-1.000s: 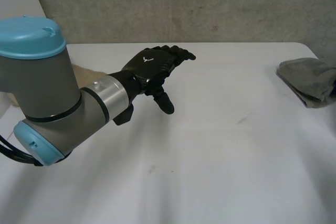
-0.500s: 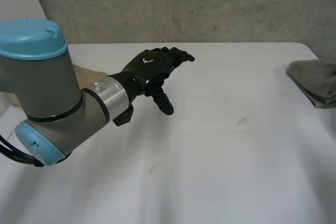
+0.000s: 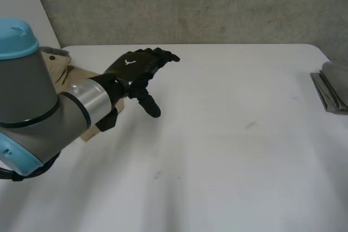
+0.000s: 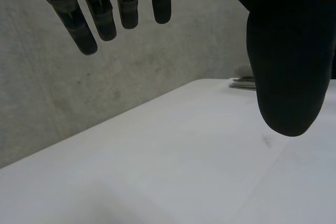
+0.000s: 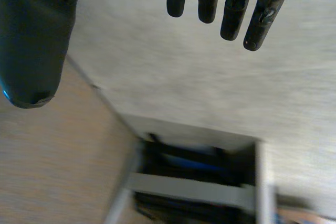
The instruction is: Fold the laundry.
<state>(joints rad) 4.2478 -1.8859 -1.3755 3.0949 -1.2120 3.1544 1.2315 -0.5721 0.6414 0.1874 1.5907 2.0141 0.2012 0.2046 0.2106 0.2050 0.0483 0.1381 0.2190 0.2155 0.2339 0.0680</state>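
Note:
A folded grey cloth lies at the table's right edge, partly cut off in the head view. A beige garment lies at the far left, half hidden behind my left arm. My left hand hovers open over the white table beside the beige garment, with straight fingers and nothing in them. In its wrist view the grey cloth sits far beyond its thumb. My right hand is open too, its fingers straight and empty, off the table.
A concrete wall runs behind the table. Below my right hand stands a grey frame with dark things inside, on a pale floor.
My left arm has swung left, uncovering more of the beige garment. The grey cloth has moved right, to the table's edge.

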